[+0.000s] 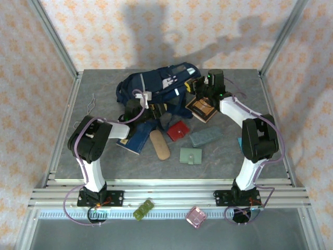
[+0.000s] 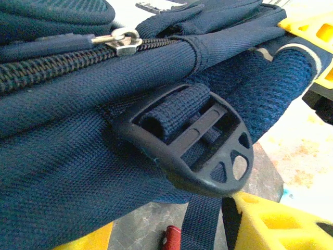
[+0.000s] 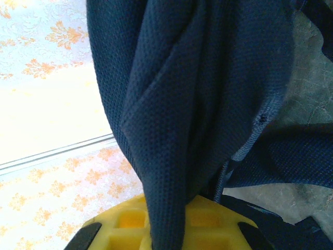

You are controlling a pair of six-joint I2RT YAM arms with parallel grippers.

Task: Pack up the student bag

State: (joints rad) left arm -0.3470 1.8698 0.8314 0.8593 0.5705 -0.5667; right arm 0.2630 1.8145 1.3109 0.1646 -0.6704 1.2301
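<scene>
Pinching a fold of the large navy-blue fabric student bag in the clenched right gripper, cloth standing tight between its yellow fingers. Holding the left gripper released, yellow fingers well apart and grasping nothing, right against the bag's near side. Facing, just ahead of the left gripper, one black plastic strap buckle threaded with navy webbing and, farther ahead, one silver metal zip pull.

Counting on the grey table, behind and between the two grippers: one small flat navy booklet, one tan oval case, one red square wallet, one grey-green rectangular pouch, one pale green wallet with a snap tab. Counting one brown flat rectangular board with a lighter middle just behind the right gripper, partly under its arm. Counting, far behind both grippers on the metal rail: one green block and one pink translucent box.

Showing white patches on the bag's top beside the right gripper, printing there being too small for reading.
</scene>
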